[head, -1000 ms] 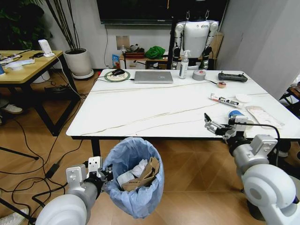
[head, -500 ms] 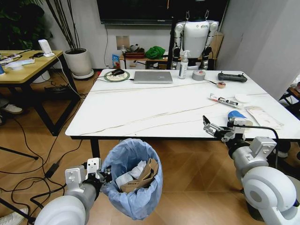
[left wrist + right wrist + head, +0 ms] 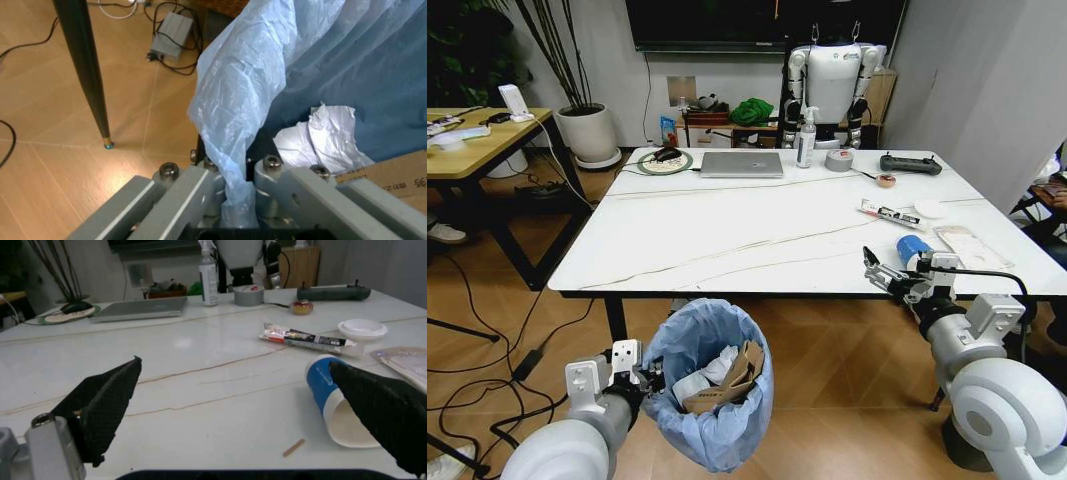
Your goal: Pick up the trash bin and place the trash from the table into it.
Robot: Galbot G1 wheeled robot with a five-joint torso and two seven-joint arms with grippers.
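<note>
The trash bin (image 3: 712, 385), lined with a crinkly light-blue bag, hangs just in front of the table (image 3: 727, 230). My left gripper (image 3: 641, 376) is shut on its rim, and the clamped bag (image 3: 233, 165) shows between the fingers. Inside lie white paper (image 3: 323, 142) and cardboard (image 3: 393, 172). My right gripper (image 3: 887, 278) is open at the table's front right edge, with the blue-white cup (image 3: 914, 247) just beyond it. That cup (image 3: 321, 385) lies on its side by one finger (image 3: 383, 410). A printed wrapper (image 3: 889, 213) lies behind the cup, and a clear plastic pack (image 3: 967, 245) lies farther right.
A laptop (image 3: 741, 164), spray bottle (image 3: 805, 138), tape roll (image 3: 839, 160) and black controller (image 3: 911, 164) stand along the far edge. A white lid (image 3: 930, 208) and a small stick (image 3: 293, 447) lie on the right. A table leg (image 3: 615, 320) is beside the bin. A wooden desk (image 3: 477, 130) stands left.
The whole head view has shifted, so the camera moved a little toward the table's right side. Both grippers keep their hold and opening. The blue-white cup now lies closer to the right gripper.
</note>
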